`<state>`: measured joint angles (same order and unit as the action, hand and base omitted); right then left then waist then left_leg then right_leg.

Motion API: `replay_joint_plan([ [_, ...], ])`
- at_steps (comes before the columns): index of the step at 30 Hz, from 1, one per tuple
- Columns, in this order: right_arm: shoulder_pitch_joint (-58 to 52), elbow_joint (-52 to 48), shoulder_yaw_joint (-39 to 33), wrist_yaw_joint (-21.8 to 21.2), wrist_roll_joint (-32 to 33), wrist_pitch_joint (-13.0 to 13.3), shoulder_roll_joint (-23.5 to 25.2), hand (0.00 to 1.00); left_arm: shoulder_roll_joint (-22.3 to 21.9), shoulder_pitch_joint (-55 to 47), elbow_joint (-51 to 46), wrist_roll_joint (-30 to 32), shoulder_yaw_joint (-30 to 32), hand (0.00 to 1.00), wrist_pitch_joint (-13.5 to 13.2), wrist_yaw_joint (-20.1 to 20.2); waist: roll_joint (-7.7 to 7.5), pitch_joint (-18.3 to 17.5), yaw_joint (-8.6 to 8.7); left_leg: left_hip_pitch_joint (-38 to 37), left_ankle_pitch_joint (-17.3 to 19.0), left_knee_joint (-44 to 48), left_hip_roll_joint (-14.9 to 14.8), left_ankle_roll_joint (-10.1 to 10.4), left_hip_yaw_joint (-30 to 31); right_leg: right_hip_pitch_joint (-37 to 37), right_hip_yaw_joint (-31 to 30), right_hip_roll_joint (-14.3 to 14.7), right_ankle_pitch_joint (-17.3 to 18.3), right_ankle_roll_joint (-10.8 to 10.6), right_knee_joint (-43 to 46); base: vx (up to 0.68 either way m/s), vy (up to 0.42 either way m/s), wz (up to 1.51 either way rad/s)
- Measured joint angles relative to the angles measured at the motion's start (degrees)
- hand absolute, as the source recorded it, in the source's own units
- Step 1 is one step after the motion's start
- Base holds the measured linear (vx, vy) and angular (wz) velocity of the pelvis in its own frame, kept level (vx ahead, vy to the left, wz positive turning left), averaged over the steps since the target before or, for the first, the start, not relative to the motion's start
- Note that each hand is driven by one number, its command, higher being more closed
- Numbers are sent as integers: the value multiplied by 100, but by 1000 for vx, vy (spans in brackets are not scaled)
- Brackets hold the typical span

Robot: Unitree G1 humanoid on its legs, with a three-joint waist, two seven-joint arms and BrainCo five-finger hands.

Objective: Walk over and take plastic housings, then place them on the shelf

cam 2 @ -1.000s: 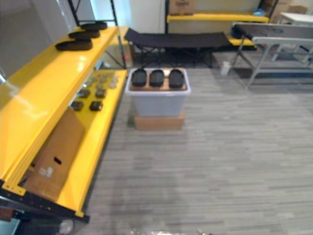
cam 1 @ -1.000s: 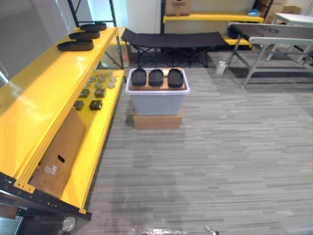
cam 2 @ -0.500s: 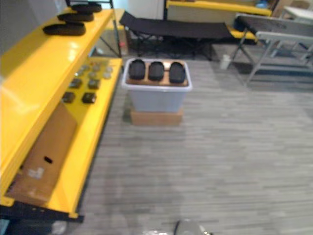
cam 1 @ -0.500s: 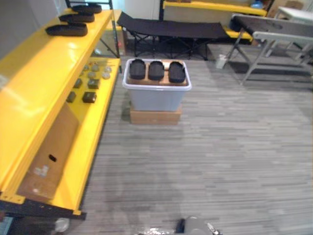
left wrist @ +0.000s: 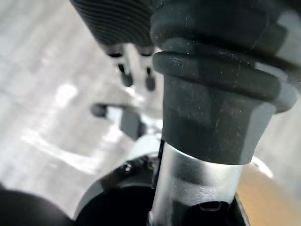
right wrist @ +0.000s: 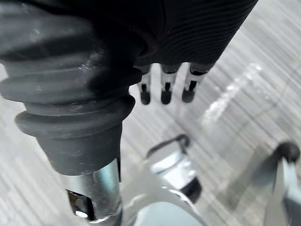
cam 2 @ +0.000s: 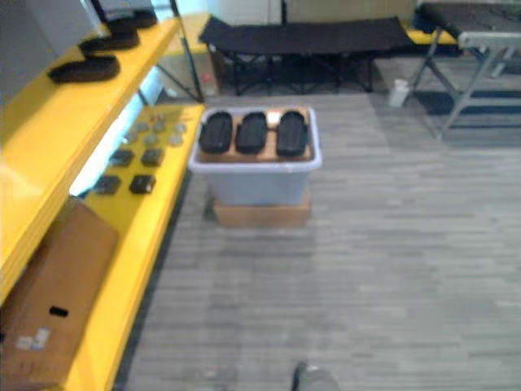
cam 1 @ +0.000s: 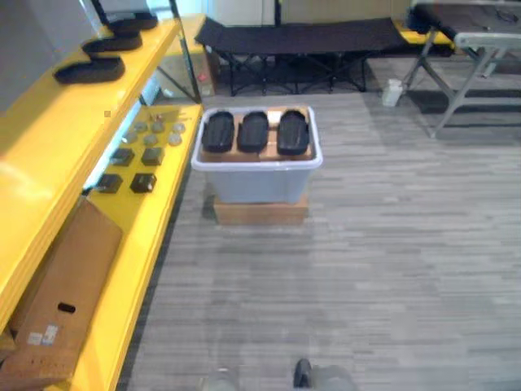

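Three plastic housings (cam 1: pixel 253 132) are sitting in a row atop the grey bin (cam 1: pixel 259 181), with the yellow shelf (cam 1: pixel 41 155) standing just left of the bin. The left hand (left wrist: pixel 117 19) and right hand (right wrist: pixel 197 28) are hanging with fingers straight, holding nothing.

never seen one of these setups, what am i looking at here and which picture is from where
This is a two-legged humanoid robot whose two arms end in fingered hands. The two wide pictures come from a stereo camera on its head, looking down at the floor ahead. In them, three black plastic housings lie side by side on top of a grey bin, which stands on a flat cardboard box. Along the robot's left runs a yellow shelf. Similar black pieces already lie on its top level, and small parts lie on the lower one. The two close-up pictures come from cameras on the wrists. The left hand and the right hand hang over the floor with straight fingers, holding nothing.
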<state>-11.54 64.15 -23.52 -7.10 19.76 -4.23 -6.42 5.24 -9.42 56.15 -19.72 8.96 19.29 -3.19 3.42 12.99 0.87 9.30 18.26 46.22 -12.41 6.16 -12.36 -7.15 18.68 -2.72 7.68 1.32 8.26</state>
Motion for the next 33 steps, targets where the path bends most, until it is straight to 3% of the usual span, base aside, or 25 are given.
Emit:
replay_joint_plan([
  [1, 77, -35, -2, 0, 50, 58, -14, 0, -7, -1, -56, 16, 0, 0, -5, 21, -22, 10, -35, 100, -11, -417, 164, -4, -76, -63, -2, -75, -14, -24, -71, 383, 84, -3],
  [2, 252, -147, -12, 2, 162, 144, -32, 0, -8, -17, -118, 55, 14, 0, -42, 40, -65, 33, -62, 285, -146, -1355, 545, -19, -133, -169, 8, -242, -16, -102, -188, 357, 142, 2],
  [3, 409, -338, -49, 2, 218, 190, -50, 0, -18, -18, -132, 57, 126, 0, -75, 39, -78, 42, -112, 395, -540, -2366, 839, -45, -113, -285, 10, -353, 33, -225, -283, 347, 165, 5],
  [5, 528, -495, -34, 9, 393, 228, -68, 0, -95, -74, -134, 204, 170, 0, -188, 20, -51, 42, -226, 401, -1165, -3421, 942, -62, -63, -534, 4, -328, 158, -405, -412, 304, 202, -6],
  [6, 557, -548, 51, 5, 498, 239, -14, 0, -99, -109, -91, 379, 178, 0, -219, -12, -145, 43, -362, 328, -1693, -3357, 938, -334, -106, -720, -72, -338, 377, -436, -432, 333, 227, -15],
  [7, 574, -557, 95, 0, 546, 232, 34, 0, -50, -134, -94, 470, 193, 0, -222, -12, -218, 58, -390, 301, -1767, -3347, 1002, -443, -146, -755, -140, -380, 481, -435, -411, 365, 193, -5],
  [8, 633, -585, 179, -7, 559, 197, 104, 0, 91, -142, -119, 508, 213, 0, -236, 9, -427, 61, -392, 273, -1650, -3238, 1137, -624, -248, -771, -191, -520, 727, -225, -332, 369, 162, 14],
  [9, 689, -586, 176, 11, 582, 151, 127, 0, 201, -137, -128, 568, 231, 0, -245, -10, -684, 96, -402, 308, -1465, -3025, 1329, -844, -302, -757, -353, -685, 987, -142, -232, 370, 160, 13],
  [10, 697, -576, 170, 34, 582, 146, 148, 0, 236, -138, -117, 689, 258, 0, -245, -10, -801, 83, -412, 303, -1360, -2959, 1439, -956, -359, -735, -444, -811, 1017, -181, -151, 373, 144, -3],
  [11, 735, -489, 151, 70, 578, 141, 138, 0, 154, -131, -34, 865, 348, 0, -248, -14, -846, 76, -374, 262, -1197, -2938, 1503, -1087, -369, -535, -546, -912, 894, -398, 524, 387, 161, 1],
  [12, 718, -441, 151, 67, 521, 123, 168, 0, 117, -144, 21, 952, 411, 0, -284, -41, -725, 64, -274, 69, -1045, -2978, 1468, -1099, -311, 184, -754, -1048, 489, -1036, 2148, 395, 166, -1],
  [13, 706, -381, 156, 59, 494, 83, 208, 0, 115, -118, 18, 947, 370, 0, -319, -48, -711, 78, -273, -84, -988, -3049, 1462, -1101, -300, 442, -850, -1106, 344, -1165, 2758, 402, 197, 5],
  [15, 577, -227, 153, -47, 176, -2, 342, 0, 170, -36, 15, 880, 275, 0, -475, -103, -708, 103, -270, -641, -890, -3294, 1465, -1069, -292, 893, -780, -1249, 559, -1068, 3828, 372, 135, -2],
  [16, 478, -193, 110, -98, 42, 18, 426, 0, 257, 52, 11, 871, 90, 0, -539, -180, -643, 137, -257, -988, -887, -3484, 1458, -1063, -296, 1023, -672, -1208, 718, -1014, 3729, 416, 98, 0],
  [18, 475, -235, 137, -159, -8, 144, 439, 0, 471, 70, 32, 865, -194, 0, -519, -246, -581, 113, -118, -1348, -834, -3703, 1355, -973, -252, 1250, -419, -961, 808, -871, 2588, 476, 56, 12],
  [20, 432, -251, 92, -154, 29, 206, 439, 0, 507, 336, -51, 621, -263, 0, -629, -234, -508, 124, -84, -1364, -774, -3727, 1244, -870, -123, 1539, -421, -773, 705, -889, 1421, 356, -28, 37],
  [22, 440, -264, 45, -146, 23, 216, 426, 0, 436, 617, -124, 359, -295, 0, -765, -206, -480, 142, -85, -1523, -699, -3831, 1163, -744, -36, 1753, -479, -723, 156, -829, 546, 348, -91, 26],
  [24, 440, -280, 54, -108, -107, 217, 450, 0, 296, 731, -131, 110, -289, 0, -841, -211, -500, 130, -66, -1929, -459, -3816, 1005, -350, -67, 1765, -491, -607, -705, -703, -111, 342, -136, -1],
  [26, 394, -281, 127, -64, -151, 215, 455, 0, 242, 719, -124, -35, -290, 0, -809, -216, -554, 95, 5, -2193, -215, -3727, 927, -94, -24, 1772, -490, -601, -890, -560, 56, 520, -318, 20],
  [27, 374, -271, 146, -39, -139, 205, 423, 0, 144, 705, -122, -56, -277, 0, -782, -232, -526, 45, 13, -2254, 76, -3574, 815, -51, 81, 1827, -500, -552, -1158, -473, 329, 540, -376, 41],
  [28, 384, -274, 145, -32, -135, 200, 363, 0, 47, 704, -92, -57, -256, 0, -756, -259, -424, 12, 20, -2242, 225, -3422, 645, -28, 104, 1879, -452, -434, -1106, -410, 562, 454, -325, 20],
  [29, 412, -244, 228, -5, -158, 134, 236, 0, -139, 605, -80, -91, -191, 0, -667, -291, -205, -68, -38, -2002, 269, -2736, 349, 94, 101, 1897, -416, -203, -807, -270, 720, 415, -336, 3],
  [30, 398, -225, 361, -2, -157, 71, 123, 0, -238, 588, -90, -174, 31, 0, -632, -312, -85, -101, -63, -1502, 108, -1678, 82, 274, 159, 1787, -326, -81, -725, -181, 688, 427, -341, -3],
  [32, 403, -193, 404, 36, -194, 17, -31, 0, -370, 592, -4, -169, 344, 0, -618, -340, 67, -56, -73, -960, -72, -230, -201, 390, 445, 1324, -281, 102, -585, -90, 471, 431, -287, 3],
  [33, 386, -178, 405, 92, -263, 10, -43, 0, -361, 597, 52, -173, 391, 0, -620, -336, 97, -70, -70, -788, -51, 273, -312, 348, 380, 911, -270, 166, -554, -55, 249, 429, -218, -4],
])
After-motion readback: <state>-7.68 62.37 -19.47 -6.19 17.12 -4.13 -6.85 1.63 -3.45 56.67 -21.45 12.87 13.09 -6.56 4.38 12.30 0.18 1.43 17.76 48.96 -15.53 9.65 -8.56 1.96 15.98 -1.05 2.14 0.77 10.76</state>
